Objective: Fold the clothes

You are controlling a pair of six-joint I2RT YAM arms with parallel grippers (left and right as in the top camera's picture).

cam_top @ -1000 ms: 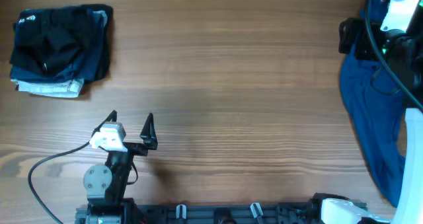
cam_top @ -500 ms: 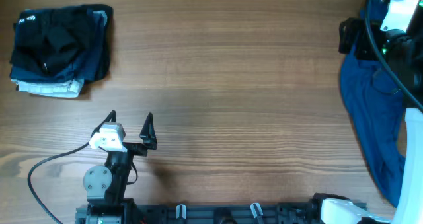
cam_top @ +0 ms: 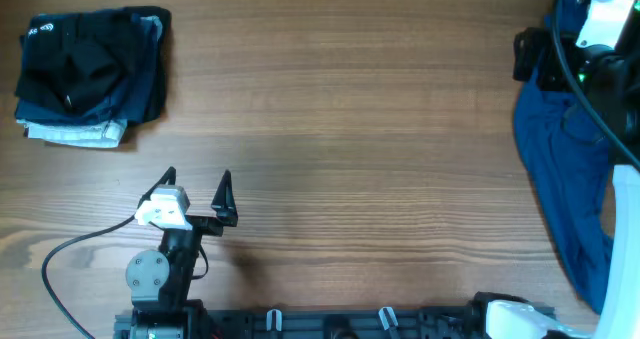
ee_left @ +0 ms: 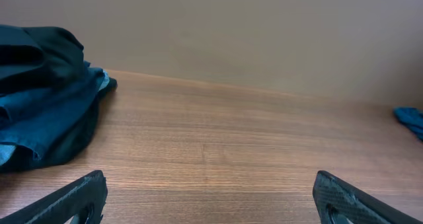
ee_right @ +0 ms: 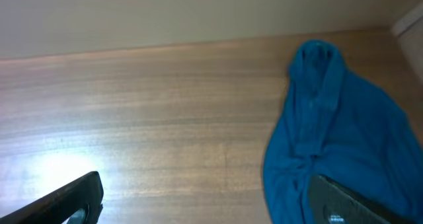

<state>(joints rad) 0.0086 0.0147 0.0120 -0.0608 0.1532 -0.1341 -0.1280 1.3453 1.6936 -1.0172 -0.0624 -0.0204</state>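
The right gripper [ee_right: 215, 204] is held with its jaws spread wide and empty, close by the blue garment [ee_right: 330, 151], which lies crumpled at the right edge of the table [cam_top: 350, 99]. The left gripper [cam_top: 197, 182] is likewise parted, with nothing between its fingers, well apart from the black shirt [cam_top: 75, 64] (seemingly already folded) atop the pile [cam_top: 70, 131] at far left. Nothing is seen to have shifted over the last second; the blue garment is judged yet to be taken up.

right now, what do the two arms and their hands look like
The left hand has two black pointed fingers, a white block behind them, a grey round joint and a black cable looping off left. The right arm is black with white housings. The right hand is black-fingered too.
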